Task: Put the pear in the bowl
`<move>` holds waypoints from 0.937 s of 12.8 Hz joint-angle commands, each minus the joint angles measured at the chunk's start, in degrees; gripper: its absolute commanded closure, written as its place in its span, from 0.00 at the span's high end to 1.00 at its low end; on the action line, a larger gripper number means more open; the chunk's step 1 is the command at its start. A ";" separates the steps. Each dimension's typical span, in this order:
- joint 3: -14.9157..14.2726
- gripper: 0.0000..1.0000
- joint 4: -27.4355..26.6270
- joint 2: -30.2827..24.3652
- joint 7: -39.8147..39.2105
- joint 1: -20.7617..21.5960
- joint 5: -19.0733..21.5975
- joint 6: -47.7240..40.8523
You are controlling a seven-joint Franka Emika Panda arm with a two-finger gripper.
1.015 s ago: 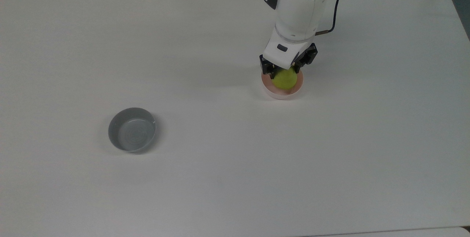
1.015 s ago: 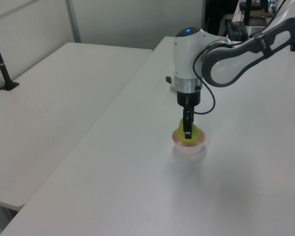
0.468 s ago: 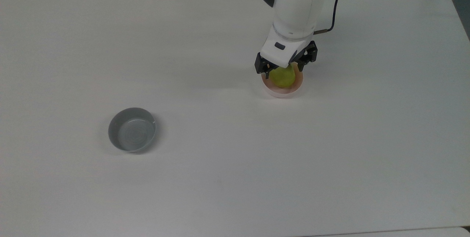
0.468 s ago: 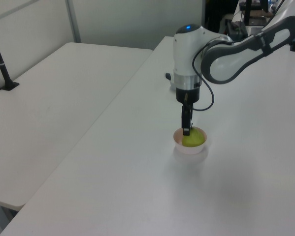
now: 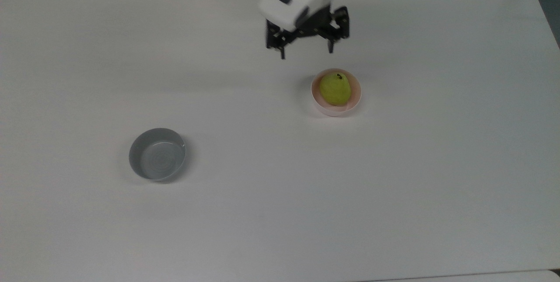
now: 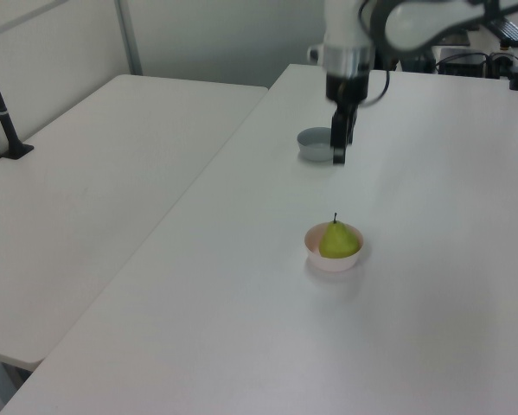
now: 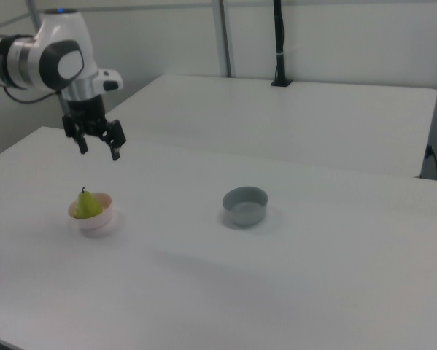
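In pink bowl [image 5: 355, 98]: yellow-green pear [image 5: 335, 89] upright w/ dark stem.

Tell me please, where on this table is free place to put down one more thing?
The white table is bare between the grey bowl and the pink bowl, and along the top view's whole bottom and right. Only the pink bowl is taken: the pear sits inside. The open gripper hangs up-left of it.
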 commanded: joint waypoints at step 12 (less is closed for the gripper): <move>0.29 1.00 -1.48 -14.87 -7.87 -17.05 -4.25 -9.50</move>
